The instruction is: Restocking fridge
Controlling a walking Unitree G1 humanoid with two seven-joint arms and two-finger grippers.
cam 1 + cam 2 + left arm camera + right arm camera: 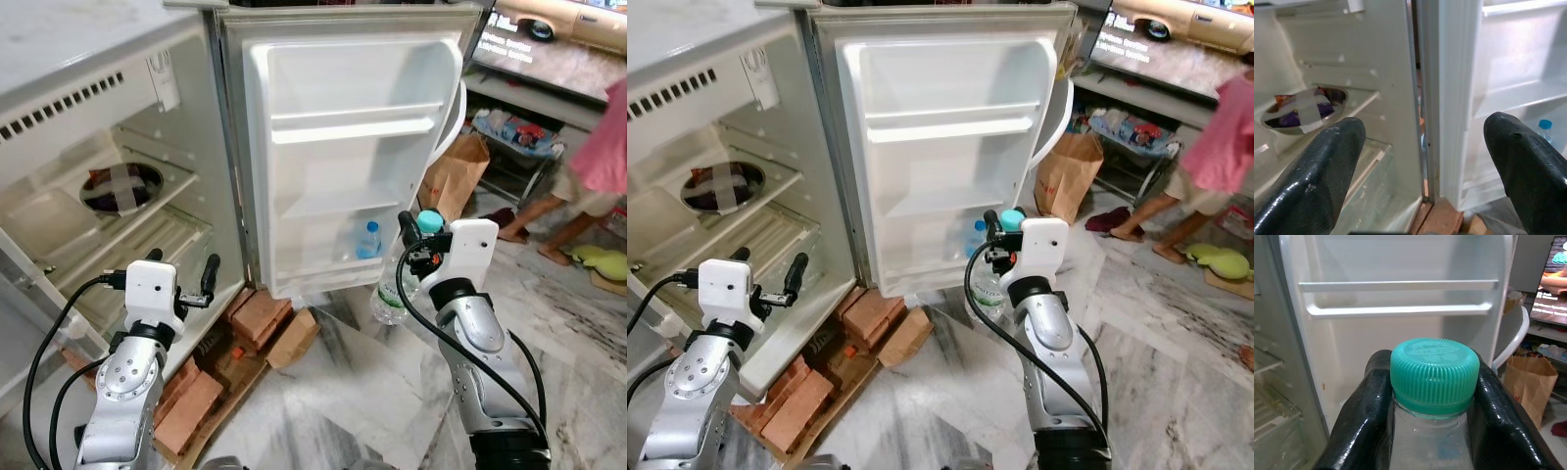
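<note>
Reddish-brown bricks (260,315) lie on the grey marble floor (362,382) under the appliance, beside a piece of brown cardboard (294,338). A brown paper bag (458,174) stands on the floor farther back. A person in a pink top (598,157) walks barefoot near a television screen (554,39).

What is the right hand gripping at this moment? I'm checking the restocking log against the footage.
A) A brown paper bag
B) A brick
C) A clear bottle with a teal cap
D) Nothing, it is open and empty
C. In the right wrist view the right hand has both black fingers pressed against the neck of the clear bottle just under its teal cap, in front of the open fridge door.
</note>
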